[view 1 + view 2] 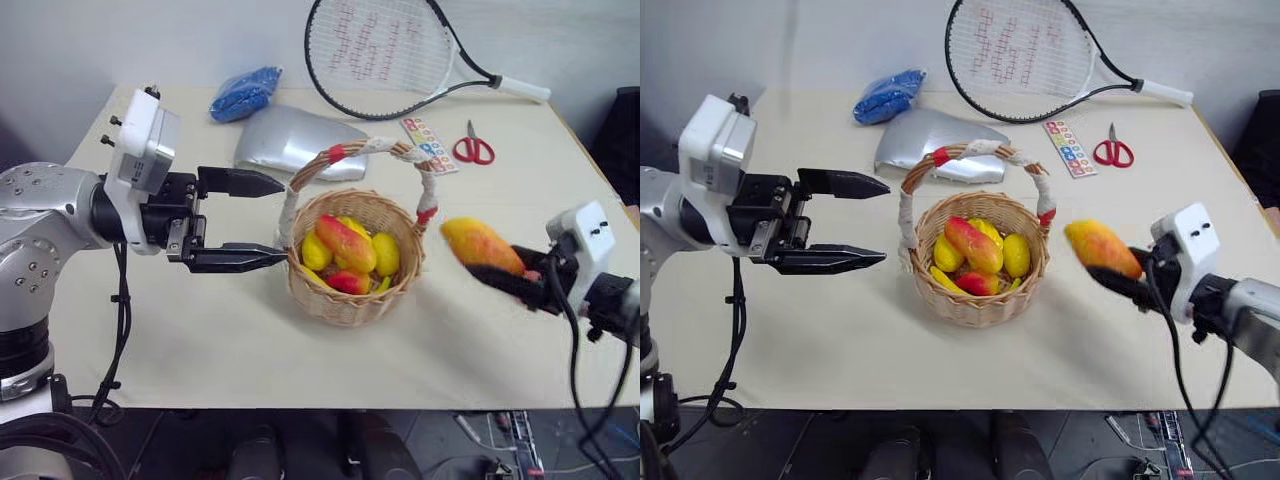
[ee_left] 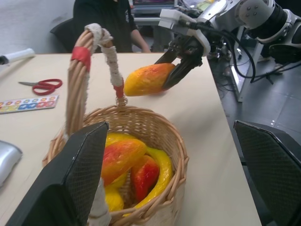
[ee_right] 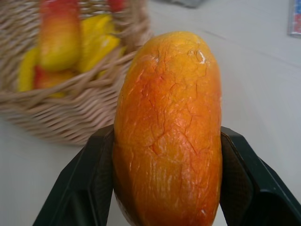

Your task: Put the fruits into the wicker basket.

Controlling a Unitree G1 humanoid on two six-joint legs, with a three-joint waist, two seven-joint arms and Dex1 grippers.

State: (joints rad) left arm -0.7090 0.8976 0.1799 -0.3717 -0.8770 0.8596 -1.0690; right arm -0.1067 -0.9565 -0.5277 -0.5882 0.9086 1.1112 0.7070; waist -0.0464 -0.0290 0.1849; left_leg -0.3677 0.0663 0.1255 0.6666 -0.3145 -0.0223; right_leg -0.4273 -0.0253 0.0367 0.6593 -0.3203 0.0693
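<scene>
R hand (image 1: 500,268) grips mango (image 1: 481,245), clear of basket (image 1: 352,290) rim.

Left arm reaches in from the left, forearm roughly level, left gripper (image 1: 262,220) pointing right with its two black fingers spread wide, one above the other, nothing between them. Right arm comes in from the near right, wrist angled toward the left and slightly far, right gripper (image 1: 1118,275) raised off the surface, its fingers (image 3: 96,181) pressed on either side of an oval orange-yellow mango (image 3: 168,127), which sticks out past the tips.
</scene>
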